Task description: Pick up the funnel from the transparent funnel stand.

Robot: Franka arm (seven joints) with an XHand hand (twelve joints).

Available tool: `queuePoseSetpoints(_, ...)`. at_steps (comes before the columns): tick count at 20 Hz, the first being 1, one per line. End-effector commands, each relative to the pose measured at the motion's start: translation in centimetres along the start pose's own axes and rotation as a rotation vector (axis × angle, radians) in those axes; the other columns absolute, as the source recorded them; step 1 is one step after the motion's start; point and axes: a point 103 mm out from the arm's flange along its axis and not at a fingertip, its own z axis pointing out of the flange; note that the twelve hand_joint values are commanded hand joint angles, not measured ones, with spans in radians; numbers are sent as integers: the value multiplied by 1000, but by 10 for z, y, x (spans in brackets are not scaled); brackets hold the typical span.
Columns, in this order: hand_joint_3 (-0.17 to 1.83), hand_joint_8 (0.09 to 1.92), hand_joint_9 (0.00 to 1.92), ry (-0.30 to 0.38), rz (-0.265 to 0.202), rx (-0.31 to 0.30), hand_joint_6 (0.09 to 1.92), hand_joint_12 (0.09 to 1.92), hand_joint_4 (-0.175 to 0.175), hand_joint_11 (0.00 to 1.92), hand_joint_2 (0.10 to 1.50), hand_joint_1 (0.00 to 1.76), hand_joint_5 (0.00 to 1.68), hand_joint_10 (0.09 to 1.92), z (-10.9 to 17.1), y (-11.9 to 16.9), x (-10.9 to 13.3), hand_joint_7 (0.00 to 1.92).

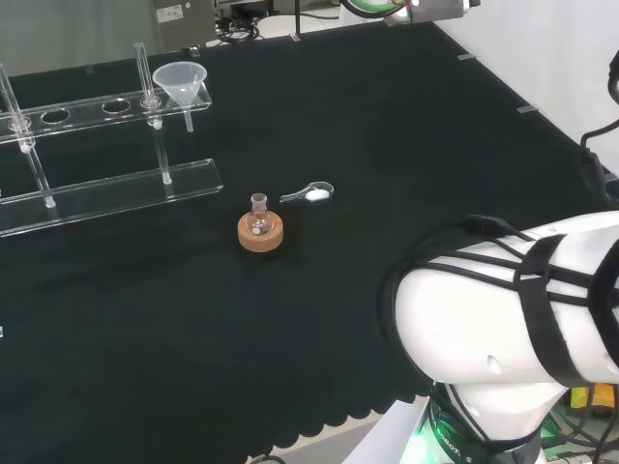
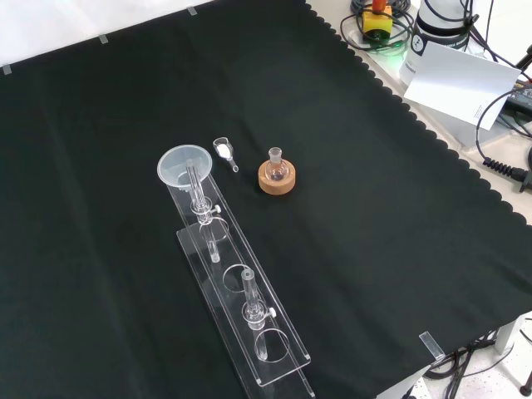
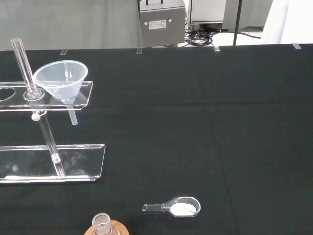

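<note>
A clear funnel [image 1: 182, 82] [image 2: 184, 165] [image 3: 61, 79] sits in the end hole of the transparent funnel stand [image 1: 106, 188] [image 2: 245, 312] [image 3: 49, 161], its stem hanging down below the upper shelf. The stand has an upper shelf with round holes, held over a base plate by clear rods. The wrist view looks at the funnel from some distance across the cloth.
A small round flask [image 1: 258, 220] [image 2: 275, 166] [image 3: 101, 223] rests on a cork ring [image 1: 261, 235] [image 2: 277, 177]. A clear scoop with white powder [image 1: 309, 193] [image 2: 224, 150] [image 3: 176, 207] lies beside it. The arm's white link [image 1: 513, 309] stands at the head view's right.
</note>
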Motion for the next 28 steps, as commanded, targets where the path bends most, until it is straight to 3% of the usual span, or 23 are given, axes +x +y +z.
queuePoseSetpoints(1, 551, 574, 216, -8, 0, -5, 179, 1296, -8, 158, 1114, 0, 122, 664, 0, 0, 0, 36)
queuePoseSetpoints(5, 425, 562, 210, -9, 2, -5, 87, 1364, -8, 120, 1178, 0, 167, 659, 0, 2, -2, 34)
queuePoseSetpoints(18, 405, 561, 210, 2, 37, 28, 87, 1367, -9, 120, 1185, 0, 181, 659, 19, 30, -20, 37)
queuePoseSetpoints(24, 390, 569, 218, -12, 20, 83, 87, 1370, -13, 122, 1175, 0, 186, 663, 40, 71, -24, 61)
queuePoseSetpoints(28, 379, 573, 218, 7, -22, 95, 87, 1374, -16, 121, 1166, 0, 189, 664, 57, 117, -24, 72)
